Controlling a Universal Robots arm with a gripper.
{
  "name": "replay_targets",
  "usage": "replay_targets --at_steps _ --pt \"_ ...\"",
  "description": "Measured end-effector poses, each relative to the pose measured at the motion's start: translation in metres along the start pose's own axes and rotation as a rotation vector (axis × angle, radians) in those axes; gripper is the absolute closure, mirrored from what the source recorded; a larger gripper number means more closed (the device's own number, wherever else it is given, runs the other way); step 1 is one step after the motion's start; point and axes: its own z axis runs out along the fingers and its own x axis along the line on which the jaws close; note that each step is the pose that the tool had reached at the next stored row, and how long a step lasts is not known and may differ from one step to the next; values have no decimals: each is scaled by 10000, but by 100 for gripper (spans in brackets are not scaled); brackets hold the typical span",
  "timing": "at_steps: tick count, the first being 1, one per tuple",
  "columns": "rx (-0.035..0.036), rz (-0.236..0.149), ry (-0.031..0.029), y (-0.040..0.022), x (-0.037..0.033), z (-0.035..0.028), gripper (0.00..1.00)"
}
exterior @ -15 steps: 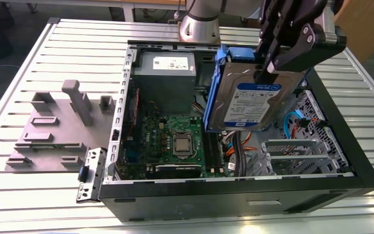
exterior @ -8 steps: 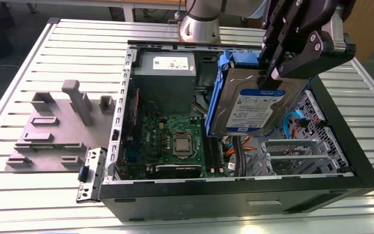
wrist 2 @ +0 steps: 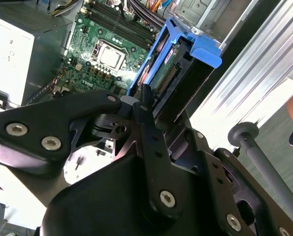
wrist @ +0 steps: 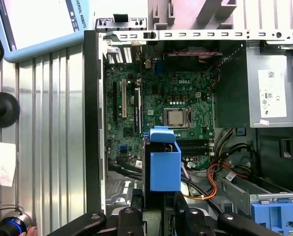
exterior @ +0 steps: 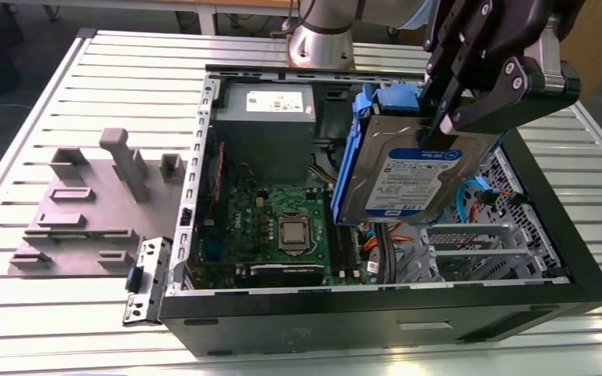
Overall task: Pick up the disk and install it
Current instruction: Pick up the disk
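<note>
One arm comes down from above the open computer case [exterior: 385, 313], its black gripper [exterior: 439, 131] pointing nearly straight down into the case's interior. The fingers [exterior: 458, 94] are clamped on the disk [exterior: 416, 176], gripping it at its upper edge, with the blue tab [exterior: 397, 100] just beside them. The disk hangs below the gripper, nearly upright, its white-and-blue label facing the exterior view and its blue bracket [exterior: 356, 149] running along one long side. It is lifted clear above the case's contents and touches nothing but the gripper. In the second wrist view the fingers [wrist 2: 145, 105] close on the disk [wrist 2: 173, 73] from either side, with the connector edge showing between them.

Below and to one side of the gripper lies the green motherboard [exterior: 275, 223], with its processor socket [wrist: 176, 117] square in the first wrist view. Below the disk's lower end sit a silver drive cage [exterior: 473, 243] and a bundle of orange and blue cables [exterior: 479, 200]. Beyond the gripper, toward the arm's base [exterior: 322, 43], the grey power-supply box [exterior: 270, 117] fills one corner of the case.

The case rests on a slatted aluminium table [exterior: 123, 55]. A grey plastic stand [exterior: 97, 204] with upright posts sits on the table well apart from the gripper, outside the case.
</note>
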Motion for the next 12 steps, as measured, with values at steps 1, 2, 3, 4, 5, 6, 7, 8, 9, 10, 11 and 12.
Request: replay_targets --at_steps 1,2,3,4,5,6,7,8,9,10,11,12 --pt "0 0 0 0 5 0 65" --pt "0 1 0 0 5 0 65" --pt "0 0 0 0 5 0 65" --pt "0 0 1 0 5 0 65" --pt "0 0 1 0 6 0 65" --pt "0 0 0 0 6 0 65" --pt "0 0 0 0 6 0 65" --pt "0 0 0 0 7 0 65" --pt "0 0 0 0 7 0 65" --pt "0 1 0 0 7 0 65" --pt "0 -1 1 -5 7 -1 65" --pt "0 -2 0 -15 6 -1 65"
